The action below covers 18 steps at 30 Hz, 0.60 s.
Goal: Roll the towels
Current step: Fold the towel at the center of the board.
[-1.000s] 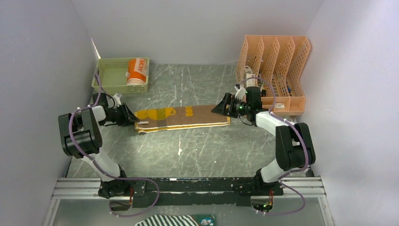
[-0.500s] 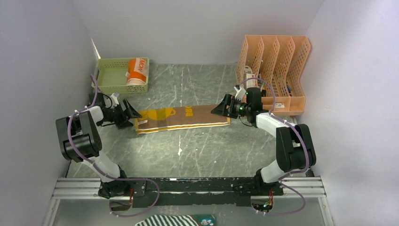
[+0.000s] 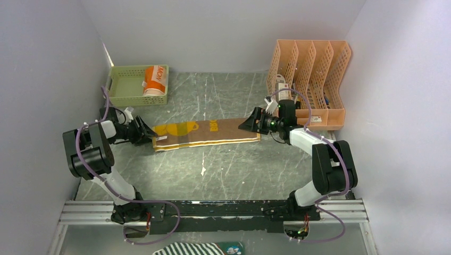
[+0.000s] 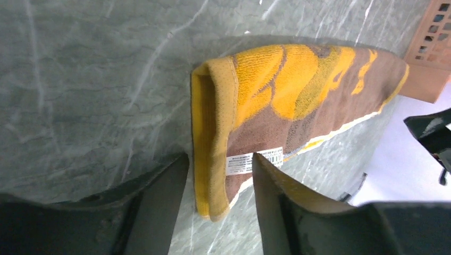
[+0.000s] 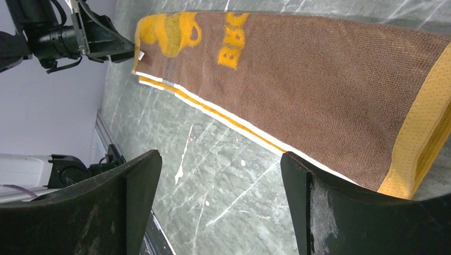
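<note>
Grey, marble-veined tabletop (image 3: pixel 223 170) fills the space between plain white walls (image 3: pixel 223 32). At the very near edge, in front of the arm bases, lies a black-and-white striped cloth (image 3: pixel 186 248).

Across the middle of the tabletop the yellow towel (image 3: pixel 213 132) lies flat as a long folded strip, brown print facing up. Its left end is turned over into a thick yellow fold, with a small white label (image 4: pixel 254 159) just beside it. The left claw (image 4: pixel 219 159) is released, its two fingers standing apart on either side of that folded end and not pinching it. At the strip's right end the right claw (image 5: pixel 219 156) is also released, jaws spread wide just off the yellow hem.

Farther back on the left, a green basket (image 3: pixel 125 85) holds the orange towel (image 3: pixel 155 79), rolled and lying on its side against the basket's right wall. At the far right stands a peach file rack (image 3: pixel 314 64).
</note>
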Tool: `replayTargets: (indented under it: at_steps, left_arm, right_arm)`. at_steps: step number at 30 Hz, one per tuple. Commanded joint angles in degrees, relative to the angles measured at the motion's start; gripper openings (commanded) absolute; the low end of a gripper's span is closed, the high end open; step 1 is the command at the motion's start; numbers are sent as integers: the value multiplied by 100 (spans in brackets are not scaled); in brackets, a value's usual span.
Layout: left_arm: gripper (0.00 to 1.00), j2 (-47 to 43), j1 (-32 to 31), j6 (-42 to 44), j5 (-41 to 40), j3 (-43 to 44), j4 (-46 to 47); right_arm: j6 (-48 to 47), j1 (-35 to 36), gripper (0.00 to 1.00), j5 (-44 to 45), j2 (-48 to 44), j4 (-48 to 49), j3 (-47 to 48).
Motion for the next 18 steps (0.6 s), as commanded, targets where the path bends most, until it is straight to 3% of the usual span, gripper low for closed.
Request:
replayTargets:
  at_steps: [1,2,3,4,9,18]
  left_arm:
    - [58,571,-68,348,-545,-418,-454]
    - [43,565,-81,368,-470,-431,-428]
    - [11,545,-112,350,-471,-445,-419]
    - [7,478,-118,347,-440,-467,-378]
    - [7,-110,-106,293,-788,-411,-455]
    - [7,-1451,32,-116,-2628,294,-880]
  right_arm:
    - [-28,-33,84,-90,-173,145,-77]
    - [-25,-36,84,-96,-172,158,-83]
    - [-25,-36,84,-104,-170,164,-84]
    - [-32,-32,84,-105,-158,168,-84]
    - [-50,-39,84,-109,-170,146,-94]
    - [131,13,84,-24,-245,208,-186]
